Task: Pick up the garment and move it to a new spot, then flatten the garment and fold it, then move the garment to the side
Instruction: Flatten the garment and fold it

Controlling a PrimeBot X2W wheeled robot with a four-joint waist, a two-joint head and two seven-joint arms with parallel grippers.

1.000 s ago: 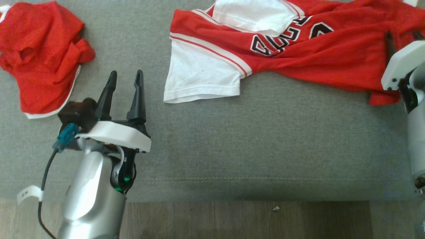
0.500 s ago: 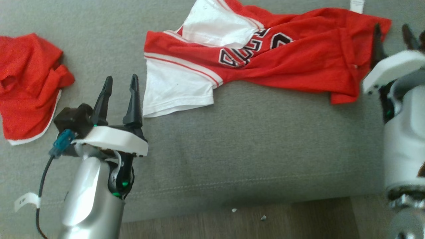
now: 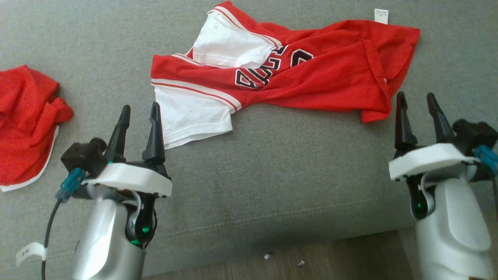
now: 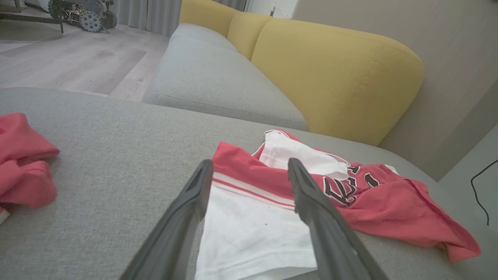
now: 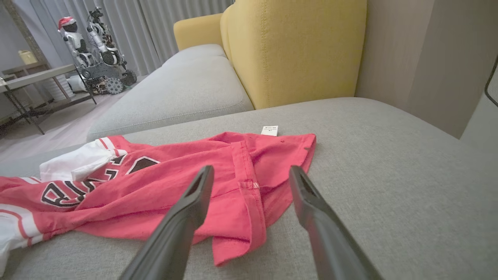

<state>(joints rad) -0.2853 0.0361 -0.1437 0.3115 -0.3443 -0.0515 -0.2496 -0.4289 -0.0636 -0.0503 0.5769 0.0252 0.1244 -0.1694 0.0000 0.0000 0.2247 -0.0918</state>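
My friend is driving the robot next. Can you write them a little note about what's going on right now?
Left gripper: open, empty, close to the white sleeve of the red jersey.
Right gripper: open, empty, near the jersey's hem end.
The jersey lies rumpled on the grey sofa seat; a second red garment is bunched off to the left.
Done: no flattening or folding shows.
To do: flatten, fold, move it aside.

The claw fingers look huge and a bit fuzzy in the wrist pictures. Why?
Left wrist view: the fingers sit right by the wide lens, so they loom big and soft; right wrist view: same, while the jersey looks sharper; head view: left claw and right claw look ordinary, light even.
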